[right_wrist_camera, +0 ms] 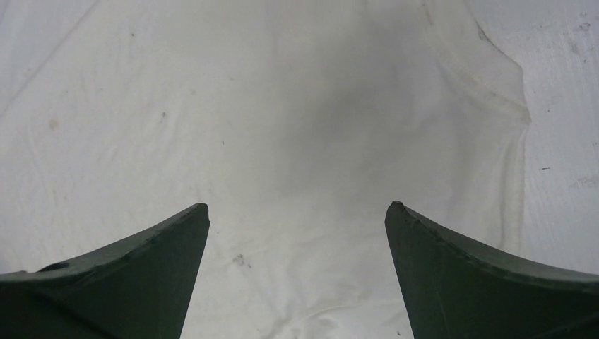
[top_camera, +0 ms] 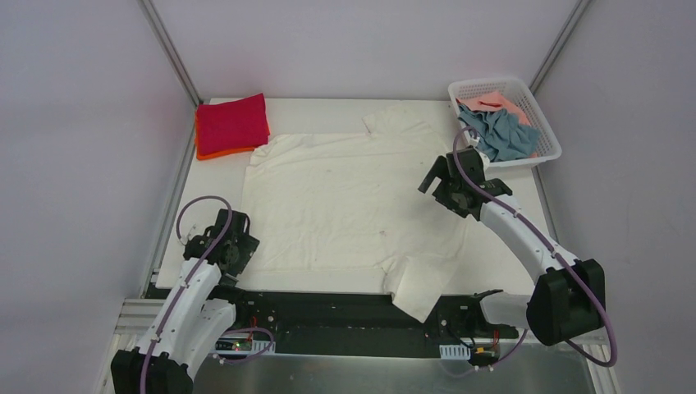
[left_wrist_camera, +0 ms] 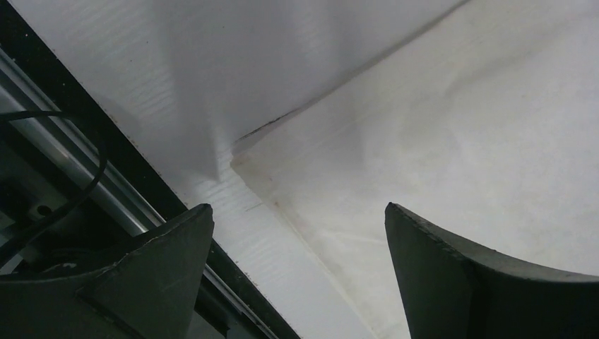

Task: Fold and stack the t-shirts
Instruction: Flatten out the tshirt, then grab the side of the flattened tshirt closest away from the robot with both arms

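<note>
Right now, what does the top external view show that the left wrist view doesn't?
Top only: a folded crimson red shirt on an orange one, a white plastic mesh basket holding grey-blue and salmon pink shirts, and the right gripper. Left wrist only: a close look at a cloth corner framed by the open left gripper. Both: the large cream-white t-shirt spread out.

White mesh basket (top_camera: 548, 135), far right corner, on white table (top_camera: 320, 116)

White table (top_camera: 316, 115): 1 cream-white t-shirt (top_camera: 345, 205) spread flat across its middle, 1 sleeve over the near edge; folded orange t-shirt (top_camera: 215, 153) far left; mesh basket (top_camera: 491, 82) far right.
</note>
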{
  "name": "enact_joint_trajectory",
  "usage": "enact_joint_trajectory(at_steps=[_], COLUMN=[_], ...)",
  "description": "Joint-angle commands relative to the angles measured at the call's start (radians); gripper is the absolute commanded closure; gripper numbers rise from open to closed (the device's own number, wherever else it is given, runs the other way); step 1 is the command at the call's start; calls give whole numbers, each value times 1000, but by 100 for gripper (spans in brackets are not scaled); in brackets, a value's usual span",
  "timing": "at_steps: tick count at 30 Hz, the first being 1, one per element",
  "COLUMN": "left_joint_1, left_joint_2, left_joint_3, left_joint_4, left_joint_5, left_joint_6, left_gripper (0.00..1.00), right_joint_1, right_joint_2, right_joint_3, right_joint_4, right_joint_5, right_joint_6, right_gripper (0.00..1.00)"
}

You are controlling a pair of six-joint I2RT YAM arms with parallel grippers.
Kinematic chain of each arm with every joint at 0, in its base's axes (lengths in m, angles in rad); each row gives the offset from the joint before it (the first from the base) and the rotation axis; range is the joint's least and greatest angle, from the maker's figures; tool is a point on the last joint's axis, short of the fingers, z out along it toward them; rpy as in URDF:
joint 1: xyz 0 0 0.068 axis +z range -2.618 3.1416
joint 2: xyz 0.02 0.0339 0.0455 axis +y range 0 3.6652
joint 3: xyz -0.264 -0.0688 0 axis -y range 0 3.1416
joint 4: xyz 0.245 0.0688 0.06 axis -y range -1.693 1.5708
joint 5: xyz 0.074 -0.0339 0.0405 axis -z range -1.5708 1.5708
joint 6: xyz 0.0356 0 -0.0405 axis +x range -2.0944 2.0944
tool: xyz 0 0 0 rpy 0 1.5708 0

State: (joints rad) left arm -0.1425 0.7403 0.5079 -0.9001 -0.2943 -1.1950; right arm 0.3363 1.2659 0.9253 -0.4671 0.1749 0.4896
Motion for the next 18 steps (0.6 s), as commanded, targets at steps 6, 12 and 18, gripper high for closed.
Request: enact_joint_trajectory(at_steps=[6,12,18], left_joint_1=[3,3,3], left_joint_2=[23,74,138], left_joint_3=[-60,-66,-83], left_joint_4=[-48,-33,17], left_joint_5=[-2,-42,-64], left_joint_6=[-150,-191,-203], left_gripper=[24,46,53], right_joint_1=[1,0,1], right_joint_2=[-9,6,6], right_joint_3=[-8,-7,-6], right_joint_4=[46,50,45], right_joint_5=[-14,-20,-23], right_joint_6=[37,30,29], right_gripper=[1,1,1])
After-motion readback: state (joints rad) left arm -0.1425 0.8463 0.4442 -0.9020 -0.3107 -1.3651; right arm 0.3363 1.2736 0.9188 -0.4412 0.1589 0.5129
